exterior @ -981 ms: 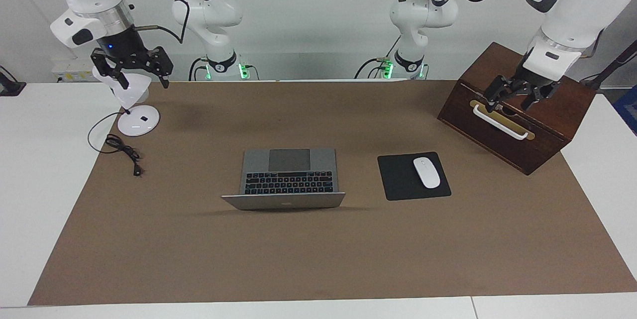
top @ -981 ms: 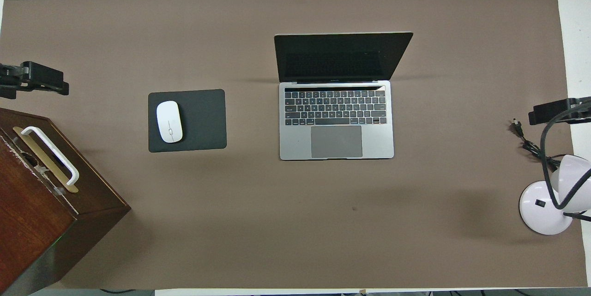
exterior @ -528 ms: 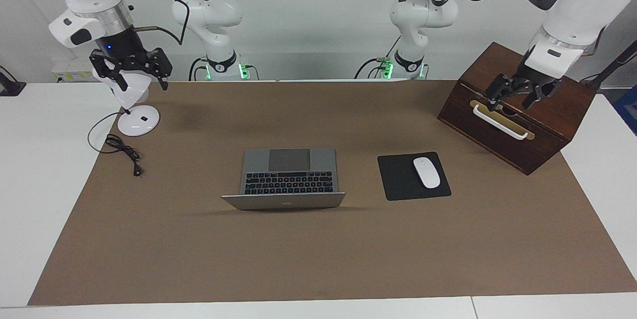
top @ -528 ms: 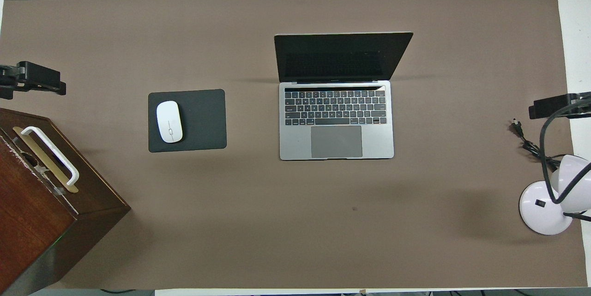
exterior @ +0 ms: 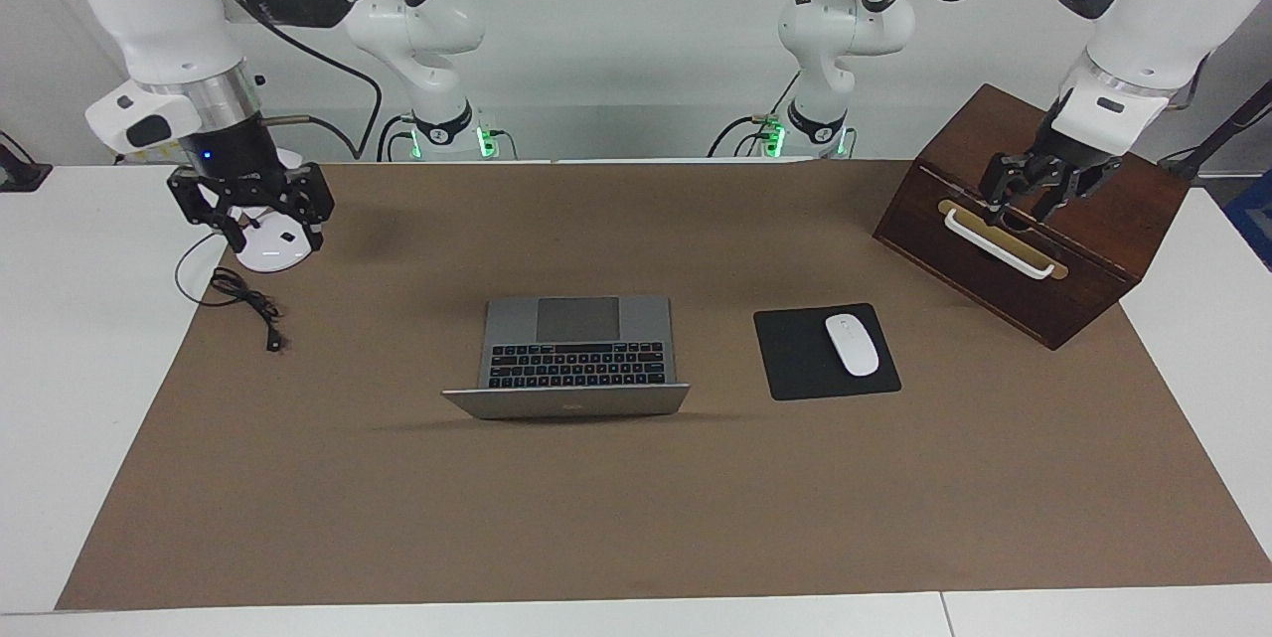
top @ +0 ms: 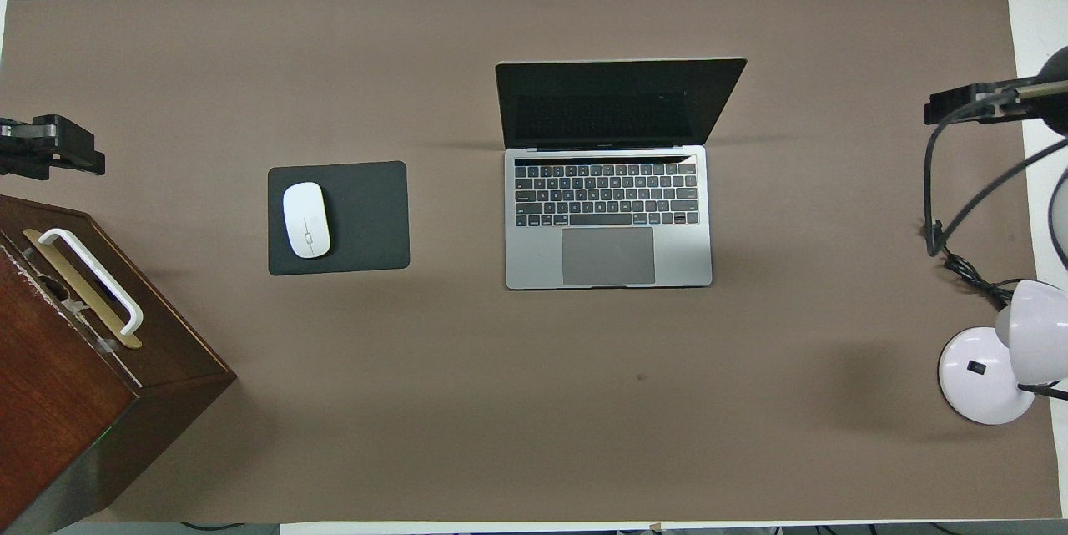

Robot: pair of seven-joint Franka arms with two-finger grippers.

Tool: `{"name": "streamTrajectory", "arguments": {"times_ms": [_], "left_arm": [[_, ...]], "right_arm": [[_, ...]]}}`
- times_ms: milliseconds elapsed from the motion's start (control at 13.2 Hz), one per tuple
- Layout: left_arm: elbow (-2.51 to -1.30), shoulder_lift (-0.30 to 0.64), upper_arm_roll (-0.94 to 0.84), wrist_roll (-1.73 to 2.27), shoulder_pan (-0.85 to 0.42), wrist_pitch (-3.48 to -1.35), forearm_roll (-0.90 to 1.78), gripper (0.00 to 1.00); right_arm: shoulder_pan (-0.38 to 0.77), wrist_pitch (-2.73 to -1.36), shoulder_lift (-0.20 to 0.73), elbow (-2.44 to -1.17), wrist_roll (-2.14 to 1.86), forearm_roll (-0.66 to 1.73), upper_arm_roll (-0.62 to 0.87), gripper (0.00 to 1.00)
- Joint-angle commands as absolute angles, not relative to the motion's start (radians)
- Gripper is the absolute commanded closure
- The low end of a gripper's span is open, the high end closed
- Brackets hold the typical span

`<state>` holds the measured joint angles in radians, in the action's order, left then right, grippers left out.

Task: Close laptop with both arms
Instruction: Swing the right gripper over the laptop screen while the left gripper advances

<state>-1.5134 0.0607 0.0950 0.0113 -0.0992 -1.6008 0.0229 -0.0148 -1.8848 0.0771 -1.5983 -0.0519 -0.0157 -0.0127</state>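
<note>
Open laptop [exterior: 571,359] mid-tabletop [exterior: 696,518], hinge running arm-end to arm-end. From overhead: three o'clock of left pincer [exterior: 1033,195] above wooden box [exterior: 1093,249], nine o'clock of right pincer [exterior: 250,215] above lamp base [exterior: 278,249]. Both spread, empty, the right one nearer.

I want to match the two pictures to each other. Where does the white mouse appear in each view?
Facing view: the white mouse lies on the black mouse pad, at the picture's right of the laptop.
Overhead view: the white mouse lies at the picture's left of the laptop.
Shared landmark: the wooden box, by the mouse pad in both.
</note>
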Motion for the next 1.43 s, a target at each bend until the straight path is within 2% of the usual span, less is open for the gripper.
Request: {"name": "streamTrajectory", "arguments": {"times_ms": [0, 75, 151, 226, 453, 528, 755, 981, 1208, 1358], "left_arm": [[-1.546, 0.034, 0.091, 0.026, -0.092, -1.623, 0.028, 1.00], [-1.546, 0.034, 0.091, 0.035, -0.092, -1.626, 0.026, 1.00], [-1.546, 0.035, 0.091, 0.049, -0.092, -1.635, 0.034, 1.00], [-1.546, 0.035, 0.091, 0.063, -0.092, -1.653, 0.037, 1.00], [-1.566, 0.037, 0.089, 0.061, -0.095, -1.759, 0.037, 1.00], [-1.580, 0.034, 0.089, 0.054, -0.097, -1.778, 0.037, 1.00], [-1.575, 0.035, 0.089, 0.051, -0.095, -1.795, 0.121, 1.00], [-1.621, 0.019, 0.089, 0.051, -0.106, -1.831, 0.138, 1.00], [-1.759, -0.035, 0.078, 0.020, -0.142, -1.964, 0.150, 1.00], [-1.886, -0.086, 0.078, 0.006, -0.202, -2.113, 0.152, 1.00]], "right_arm": [[0.015, -1.908, 0.228, -1.419, -0.081, -0.017, -0.037, 0.62], [0.049, -1.933, 0.271, -1.379, -0.081, -0.017, -0.073, 0.84], [0.058, -1.959, 0.299, -1.346, -0.080, -0.017, -0.084, 1.00], [0.096, -1.992, 0.329, -1.315, -0.074, -0.017, -0.103, 1.00], [0.272, -2.074, 0.426, -1.229, -0.035, 0.040, -0.291, 1.00], [0.364, -2.104, 0.443, -1.226, -0.002, 0.044, -0.367, 1.00], [0.512, -2.158, 0.465, -1.230, 0.037, 0.067, -0.438, 1.00], [0.719, -2.178, 0.488, -1.262, 0.069, 0.174, -0.608, 1.00], [0.828, -2.227, 0.558, -1.273, 0.133, 0.262, -0.719, 1.00], [0.854, -2.241, 0.598, -1.267, 0.182, 0.317, -0.752, 1.00]]}}
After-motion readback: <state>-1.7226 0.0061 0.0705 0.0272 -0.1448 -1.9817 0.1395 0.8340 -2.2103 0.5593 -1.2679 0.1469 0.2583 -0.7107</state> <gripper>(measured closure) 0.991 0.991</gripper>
